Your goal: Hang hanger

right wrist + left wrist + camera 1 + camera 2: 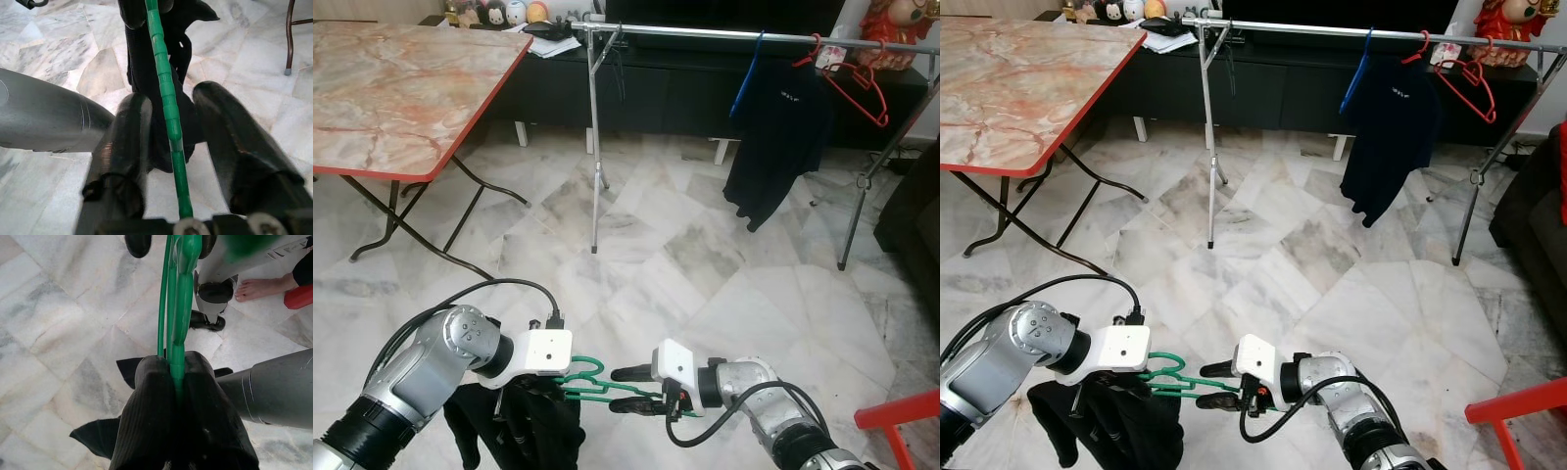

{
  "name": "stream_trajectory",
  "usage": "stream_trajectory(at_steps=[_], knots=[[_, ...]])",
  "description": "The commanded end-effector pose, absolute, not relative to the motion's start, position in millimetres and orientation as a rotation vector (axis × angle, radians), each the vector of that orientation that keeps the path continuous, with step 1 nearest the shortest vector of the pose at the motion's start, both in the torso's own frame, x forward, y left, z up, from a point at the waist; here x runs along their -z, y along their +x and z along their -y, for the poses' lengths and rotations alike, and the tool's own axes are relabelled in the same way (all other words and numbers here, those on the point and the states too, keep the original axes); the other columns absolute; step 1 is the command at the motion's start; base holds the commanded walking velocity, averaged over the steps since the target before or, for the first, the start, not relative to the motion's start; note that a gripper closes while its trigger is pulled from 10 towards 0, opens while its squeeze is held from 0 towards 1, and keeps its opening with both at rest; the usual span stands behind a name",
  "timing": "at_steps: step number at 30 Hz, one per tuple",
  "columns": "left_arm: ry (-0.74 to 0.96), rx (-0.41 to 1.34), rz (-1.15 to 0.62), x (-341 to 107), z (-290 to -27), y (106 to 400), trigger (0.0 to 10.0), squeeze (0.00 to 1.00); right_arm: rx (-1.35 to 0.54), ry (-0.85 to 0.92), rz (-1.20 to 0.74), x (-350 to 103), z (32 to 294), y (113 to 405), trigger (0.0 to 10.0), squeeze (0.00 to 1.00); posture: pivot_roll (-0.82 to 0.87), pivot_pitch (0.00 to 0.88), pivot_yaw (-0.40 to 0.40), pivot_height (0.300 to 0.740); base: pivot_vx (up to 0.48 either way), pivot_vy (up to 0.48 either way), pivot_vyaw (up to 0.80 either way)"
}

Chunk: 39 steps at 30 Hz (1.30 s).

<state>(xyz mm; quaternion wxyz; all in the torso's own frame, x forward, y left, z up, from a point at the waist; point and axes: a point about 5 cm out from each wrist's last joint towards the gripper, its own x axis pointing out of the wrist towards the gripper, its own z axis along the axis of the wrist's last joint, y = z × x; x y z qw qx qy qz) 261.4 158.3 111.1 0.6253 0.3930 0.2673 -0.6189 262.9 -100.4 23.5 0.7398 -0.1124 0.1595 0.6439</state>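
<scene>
Down at six o'clock, the left gripper (551, 384) pinches tight on a green hanger (585, 381) with a dark garment (524, 426) drooping below; the right gripper (625, 389) sits parted, fingers (122, 142) straddling its ribbed bar. Rail (724, 37) at twelve.

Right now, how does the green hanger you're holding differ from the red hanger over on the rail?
The green hanger is low over the floor, gripped by the left hand, with the right hand open around it; the red hanger hangs on the rail. The green one carries a dark garment; the red one is bare. Both are thin hooked hangers.
</scene>
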Motion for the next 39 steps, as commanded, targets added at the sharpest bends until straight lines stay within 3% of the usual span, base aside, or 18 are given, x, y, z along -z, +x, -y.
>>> stream_trajectory(at_steps=[1, 39], knots=[[0.922, 1.429, -0.575, -120.7, -155.3, 261.7, 10.0, 0.0, -1.405, -0.23, -0.338, -24.3, 101.5, 263.3, 0.0, 0.0, 0.06, 0.066, -0.072, 0.74, 0.0, 0.0, 0.0], [0.921, 1.423, -0.556, -122.1, -154.0, 263.1, 10.0, 0.0, -1.402, -0.251, -0.367, -20.0, 100.8, 261.5, 0.0, 0.0, 0.06, 0.066, -0.071, 0.74, 0.0, 0.0, 0.0]])
